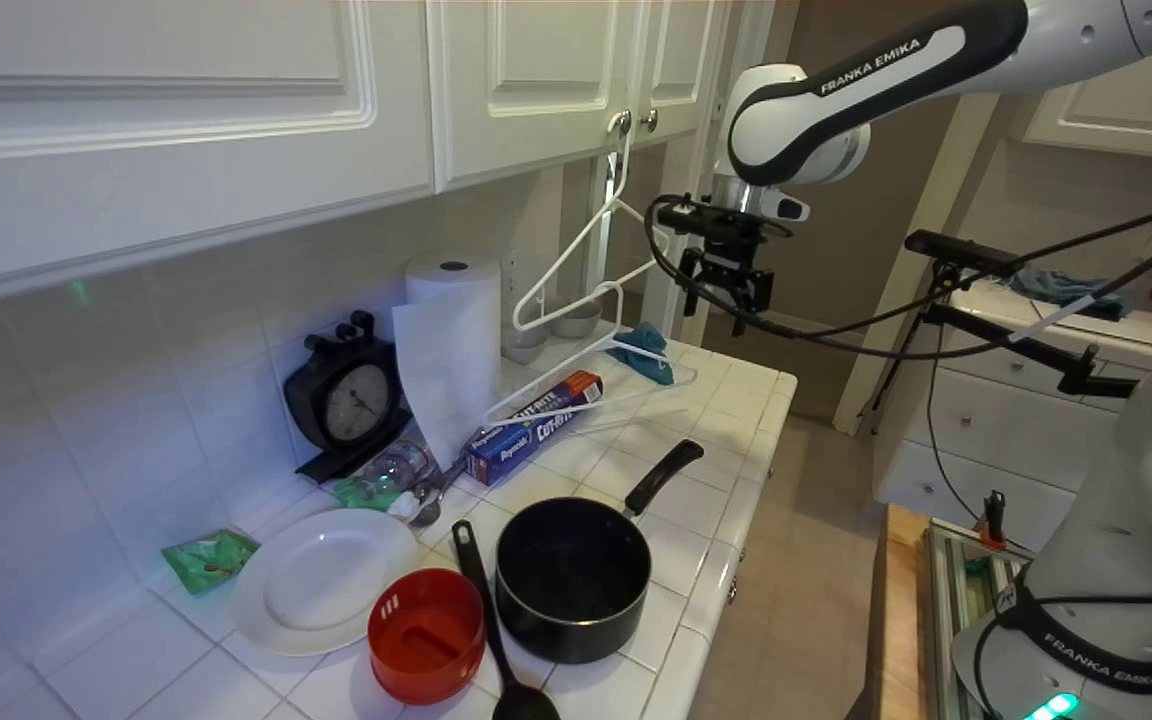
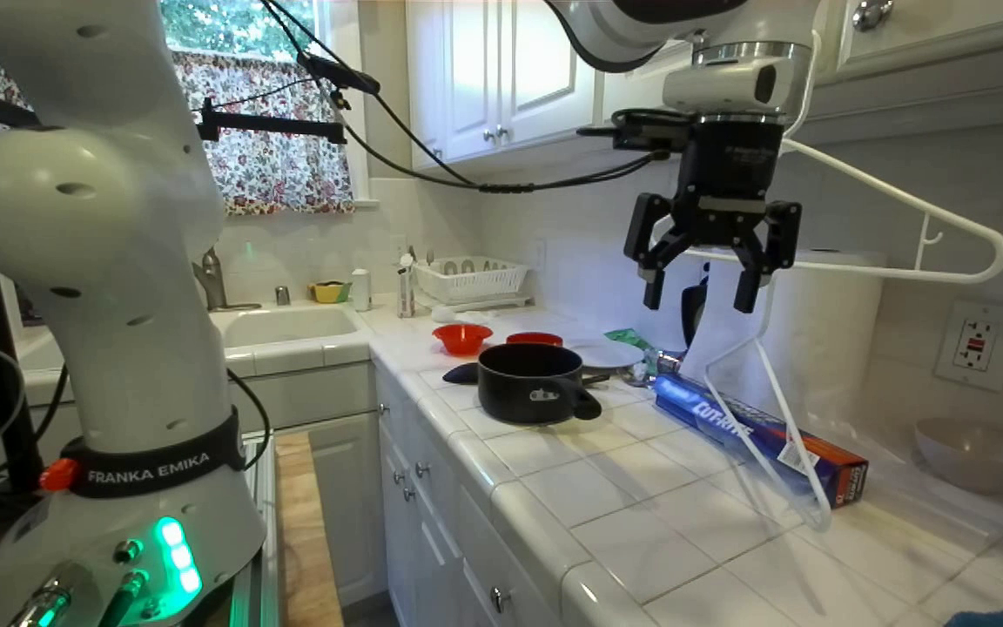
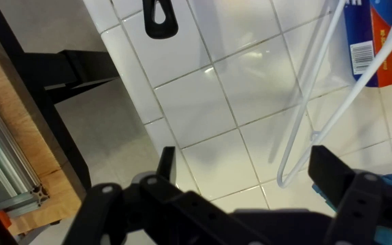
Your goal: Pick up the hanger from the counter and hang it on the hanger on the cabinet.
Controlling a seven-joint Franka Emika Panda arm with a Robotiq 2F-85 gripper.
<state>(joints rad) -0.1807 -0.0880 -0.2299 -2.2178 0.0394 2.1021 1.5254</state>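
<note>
A white hanger [image 1: 578, 243] hangs by its hook from a knob on the white cabinet [image 1: 536, 60]; it also shows in an exterior view [image 2: 889, 187]. A second white hanger [image 1: 548, 377] hangs from the bottom bar of that hanger, tilted, its lower end near the counter; it also shows in an exterior view [image 2: 789, 418]. In the wrist view, a white hanger end [image 3: 293, 136], likely the lower one's, lies beside the right finger. My gripper [image 2: 700, 294] is open and empty, pointing down beside the hangers; it also shows in an exterior view [image 1: 716, 315] and the wrist view [image 3: 242, 160].
A blue box [image 1: 536, 425] lies under the lower hanger. A paper towel roll [image 1: 456, 340], a black scale [image 1: 346, 395] and a blue cloth [image 1: 643, 352] stand around it. A black pot [image 1: 573, 580], red bowl [image 1: 426, 635] and white plate [image 1: 326, 575] are nearer the front.
</note>
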